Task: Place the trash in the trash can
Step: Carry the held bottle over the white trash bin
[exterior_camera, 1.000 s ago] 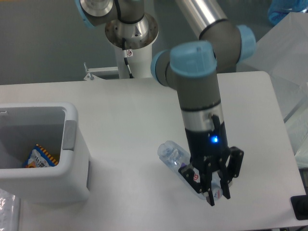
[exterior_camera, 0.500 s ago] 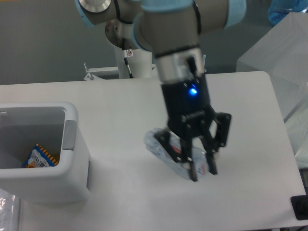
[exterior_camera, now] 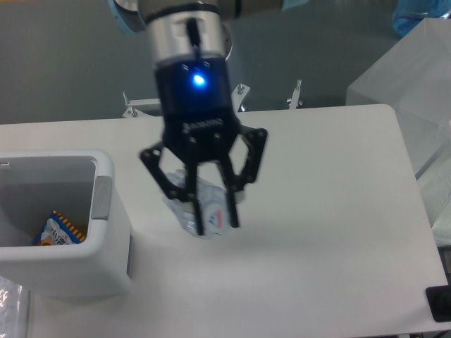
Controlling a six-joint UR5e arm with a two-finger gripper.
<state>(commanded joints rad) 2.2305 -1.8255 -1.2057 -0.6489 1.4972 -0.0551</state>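
One gripper [exterior_camera: 213,220] clamps the crushed bottle [exterior_camera: 199,210], apparently lifted off the table; the white bin [exterior_camera: 106,211] sits to its left in view.

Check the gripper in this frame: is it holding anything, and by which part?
Yes. The gripper is shut on the crushed plastic bottle, its fingers closed across the labelled body near one end. Which end that is cannot be told; the bottle is blurred.

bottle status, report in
Gripper shut on crushed bottle, lifted off the table. Trash can to its left, snack wrapper inside. Path between looks clear.
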